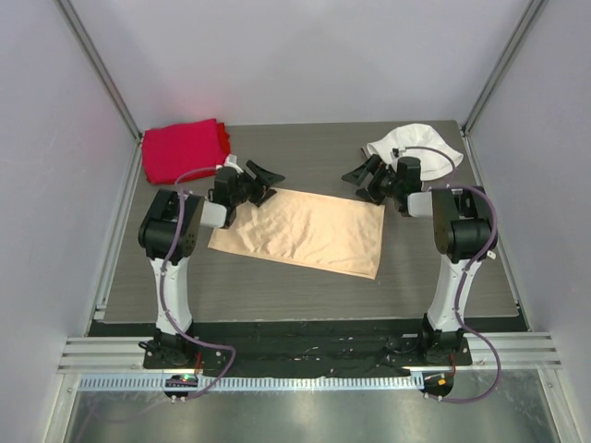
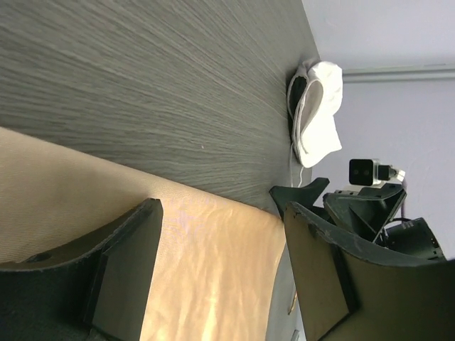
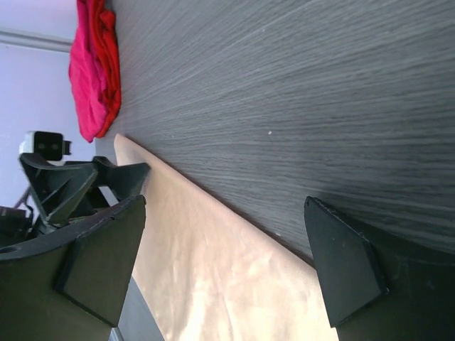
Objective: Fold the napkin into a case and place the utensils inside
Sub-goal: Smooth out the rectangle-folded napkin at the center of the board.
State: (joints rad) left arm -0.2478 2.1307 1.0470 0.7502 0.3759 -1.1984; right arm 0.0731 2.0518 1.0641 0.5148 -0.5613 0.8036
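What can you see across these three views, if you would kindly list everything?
Shiny peach-tan satin napkin: one, peach-tan, spread flat mid-table between the arms.
Thick red folded cloth: one, red, far left corner of the table.
White fabric bucket hat: one, white, far right corner of the table.
Dark grey wood-grain table: one, dark grey, beneath everything.
Left end effector: one, black, open, at the napkin's far left corner.
Right end effector: one, black, open, near the napkin's far right corner.
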